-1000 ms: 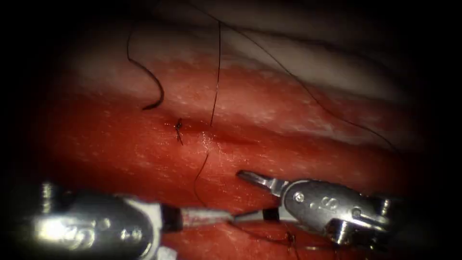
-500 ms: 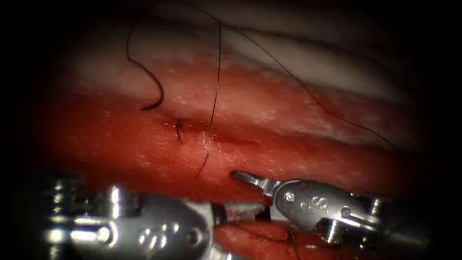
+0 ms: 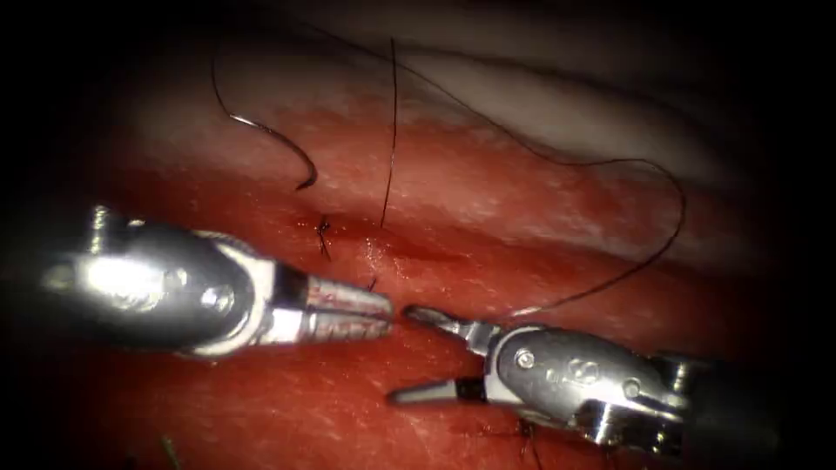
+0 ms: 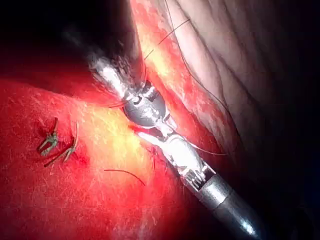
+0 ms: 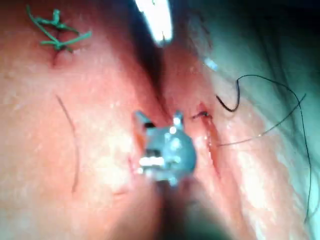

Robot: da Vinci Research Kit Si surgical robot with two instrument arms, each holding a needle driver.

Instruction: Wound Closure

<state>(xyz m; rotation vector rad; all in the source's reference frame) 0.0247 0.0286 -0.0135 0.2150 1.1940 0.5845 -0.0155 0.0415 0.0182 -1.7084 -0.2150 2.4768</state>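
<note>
The left tool, jaws pressed together, pinched the thread beside the cut, while the right tool stood with jaws spread, holding nothing; the needle lay free on the tissue.

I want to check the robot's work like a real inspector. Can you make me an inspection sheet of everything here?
Surface: tissue, wet with red fluid; cut partly stitched.
Job's things: curved needle lies free on the tissue, up-left of the tied knot; thread enters the tissue by the cut.
Clutter: green cut thread ends.
End effectors: left end effector shut, thread meets its tip, grip unclear; right end effector open, holding nothing.
Cables: nothing seen.
Surroundings: dark, nothing seen.
</note>
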